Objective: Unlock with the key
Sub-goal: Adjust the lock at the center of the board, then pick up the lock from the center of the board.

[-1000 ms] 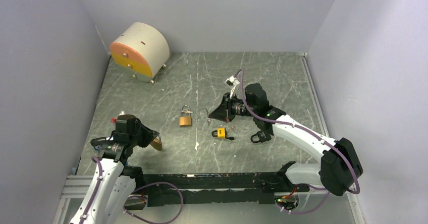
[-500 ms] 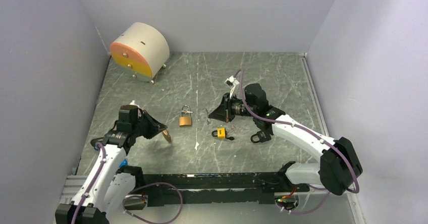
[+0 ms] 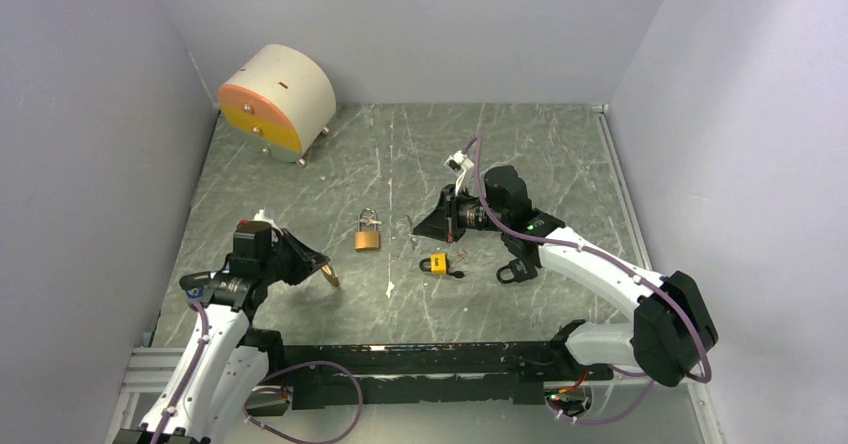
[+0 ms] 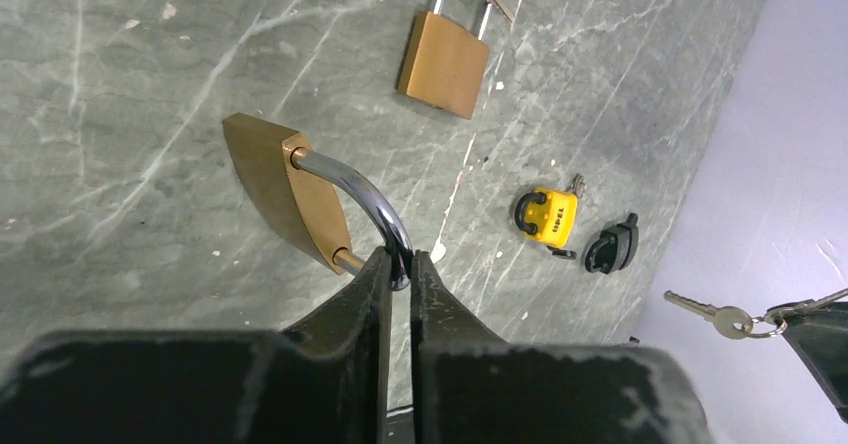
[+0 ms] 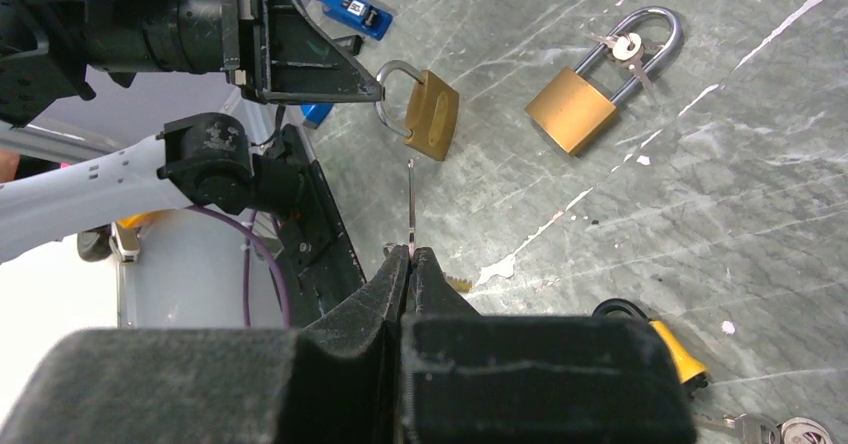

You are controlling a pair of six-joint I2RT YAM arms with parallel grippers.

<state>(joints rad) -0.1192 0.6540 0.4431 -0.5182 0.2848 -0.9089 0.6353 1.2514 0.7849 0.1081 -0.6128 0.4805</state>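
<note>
My left gripper (image 3: 316,266) is shut on the steel shackle (image 4: 362,196) of a brass padlock (image 4: 272,186), holding it just above the table at the left. In the right wrist view this padlock (image 5: 432,114) hangs from the left fingertips. My right gripper (image 3: 428,226) is shut on a small silver key (image 5: 411,202), seen edge-on and pointing toward the held padlock. The key (image 4: 703,310) with its ring also shows at the right edge of the left wrist view. The two grippers are well apart.
A second brass padlock (image 3: 368,236) with keys on its shackle lies mid-table. A yellow padlock (image 3: 435,263) and a black padlock (image 3: 512,271) lie near the right arm. A white and orange drum-shaped box (image 3: 275,99) stands at the back left.
My left arm has carried the brass padlock a little to the right toward the table's middle, then settled slightly back. The right arm has not moved.
</note>
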